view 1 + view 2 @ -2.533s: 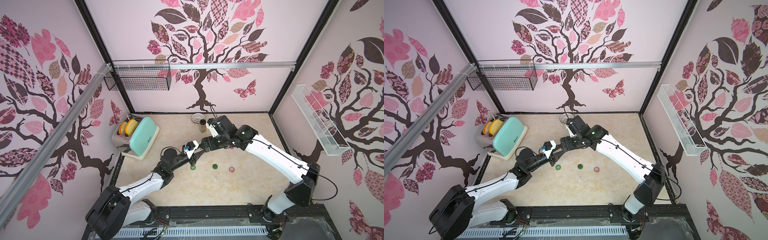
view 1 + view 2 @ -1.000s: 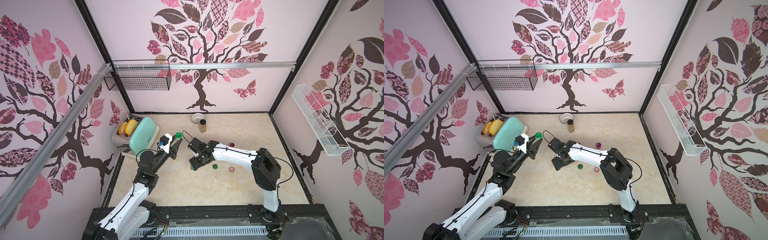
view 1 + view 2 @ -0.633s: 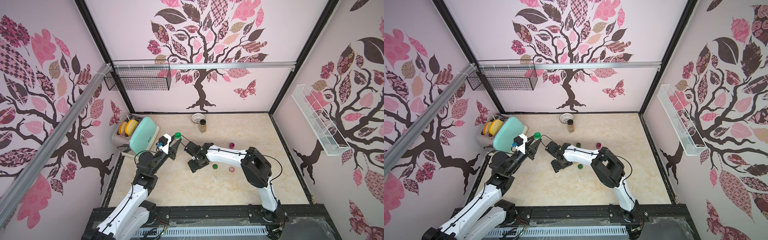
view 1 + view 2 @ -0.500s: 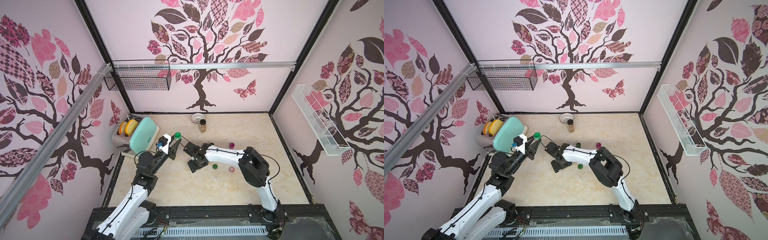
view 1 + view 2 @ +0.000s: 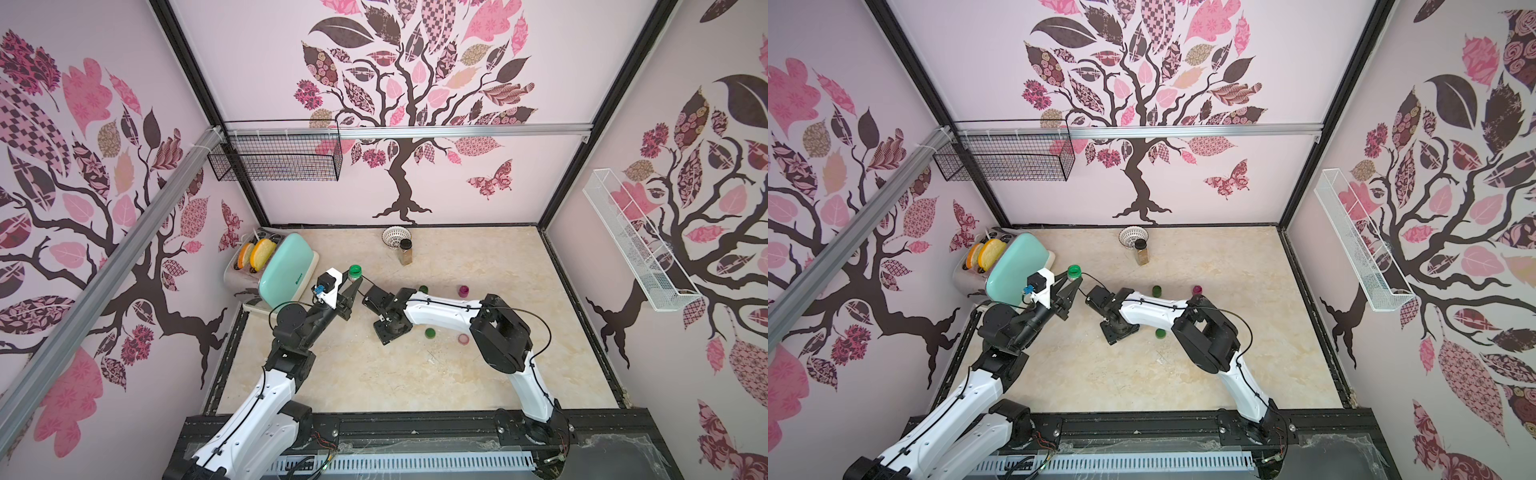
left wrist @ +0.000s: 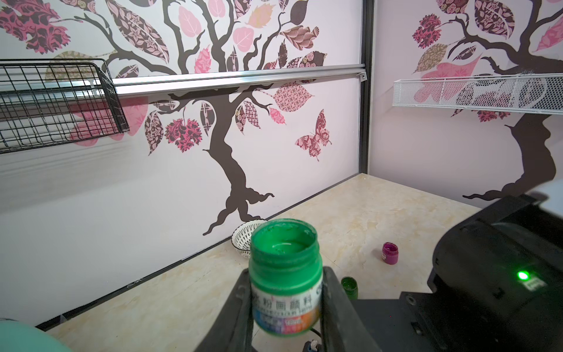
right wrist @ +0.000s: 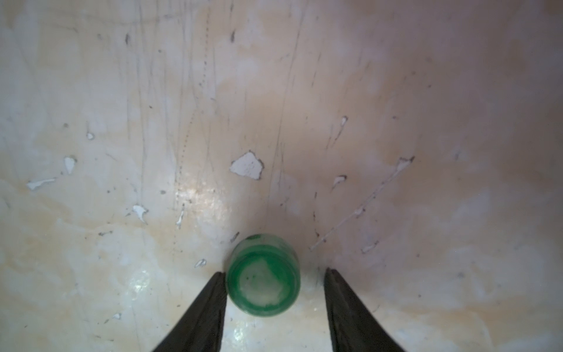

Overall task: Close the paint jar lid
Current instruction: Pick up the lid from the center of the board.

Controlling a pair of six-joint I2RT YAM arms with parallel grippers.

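An open green paint jar [image 6: 285,274] with a printed label is held upright above the table's left side, with my left gripper [image 6: 286,272] shut on its body. Both top views show the jar [image 5: 354,272] [image 5: 1074,271] at the tip of the left gripper [image 5: 352,284]. Its green lid [image 7: 263,275] lies on the table, hollow side up, between the fingers of my right gripper [image 7: 274,272]. One finger [image 7: 213,292] touches the lid and the other stands apart, so the gripper is open. In a top view the right gripper [image 5: 392,328] points down and hides the lid.
A second green lid [image 5: 430,332] and a pink lid [image 5: 463,339] lie right of the right gripper. A dark green jar [image 5: 423,289] and a magenta jar [image 5: 463,289] stand behind. A toaster [image 5: 249,266], a white bowl [image 5: 395,236] and a spice bottle [image 5: 406,251] stand farther back.
The right gripper's jaws have narrowed around the green lid, and the right arm's elbow has folded in to the left. The left gripper has carried the jar to the left and a little up.
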